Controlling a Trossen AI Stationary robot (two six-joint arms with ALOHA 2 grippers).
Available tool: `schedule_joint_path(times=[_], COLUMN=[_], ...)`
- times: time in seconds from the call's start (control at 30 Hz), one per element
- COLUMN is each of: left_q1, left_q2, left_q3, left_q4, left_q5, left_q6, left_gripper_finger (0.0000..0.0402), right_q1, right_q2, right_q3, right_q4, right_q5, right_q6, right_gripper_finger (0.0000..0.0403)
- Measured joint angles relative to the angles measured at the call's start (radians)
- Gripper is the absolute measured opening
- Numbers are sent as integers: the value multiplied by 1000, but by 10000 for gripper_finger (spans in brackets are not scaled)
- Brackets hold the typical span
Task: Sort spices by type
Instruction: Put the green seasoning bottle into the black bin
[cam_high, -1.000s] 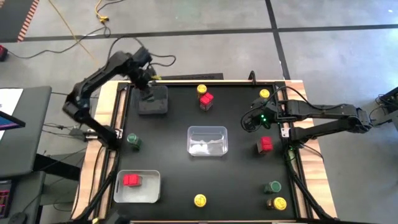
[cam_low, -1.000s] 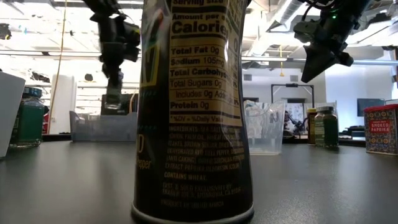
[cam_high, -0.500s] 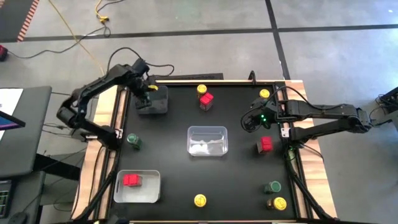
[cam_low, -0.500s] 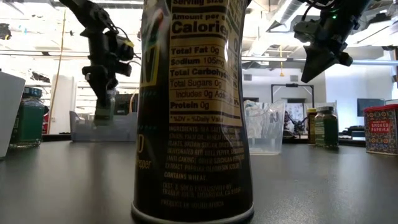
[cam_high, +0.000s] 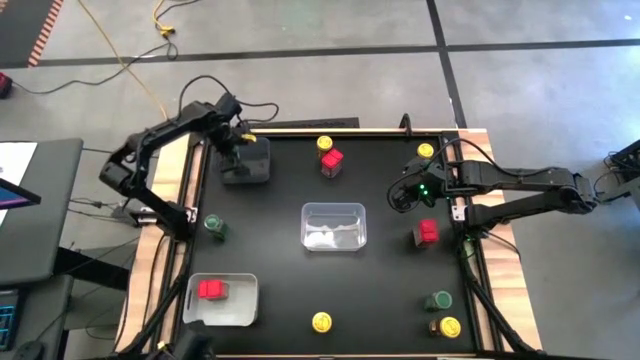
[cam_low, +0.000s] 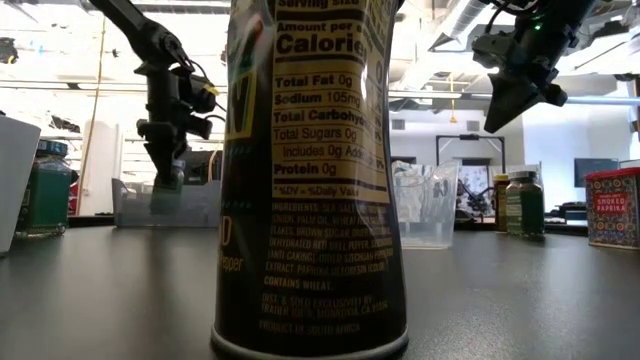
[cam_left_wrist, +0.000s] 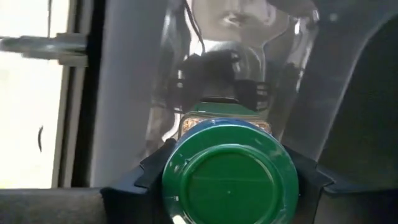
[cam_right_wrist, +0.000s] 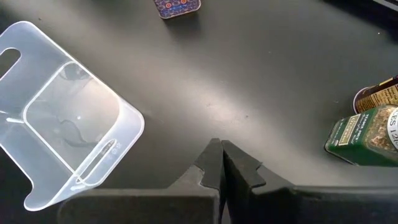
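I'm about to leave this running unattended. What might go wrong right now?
The left gripper holds a green-lidded jar over the grey bin, near its wall; released off-centre, it may catch the rim and tip. The right gripper hangs shut above the table, idle, so it wouldn't help.

Big jar (cam_low: 308, 180) blocks low view; top cut off.

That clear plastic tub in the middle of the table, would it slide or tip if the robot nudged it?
The clear tub looks thin-walled and empty, so it is probably light and would likely slide on the smooth black table. It sits wide and low, so tipping seems unlikely. Its thin walls might flex if squeezed.
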Motion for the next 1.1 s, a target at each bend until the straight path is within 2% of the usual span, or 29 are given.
schedule_joint_path(times=[0.23, 0.7, 1.1], left_q1=[38, 43, 43], left_q2=[6, 4, 4], left_q3=[-3, -62, -65], left_q4=[27, 97, 132], left_q5=[-2, -3, -3], left_q6=[-33, -64, -75], left_gripper_finger=[205, 207, 208], right_q1=[0, 0, 0], right_q2=[0, 0, 0], right_q3=[0, 0, 0], right_q4=[0, 0, 0], right_q5=[0, 0, 0], right_q6=[0, -1, 0], right_gripper_finger=[31, 31, 31])
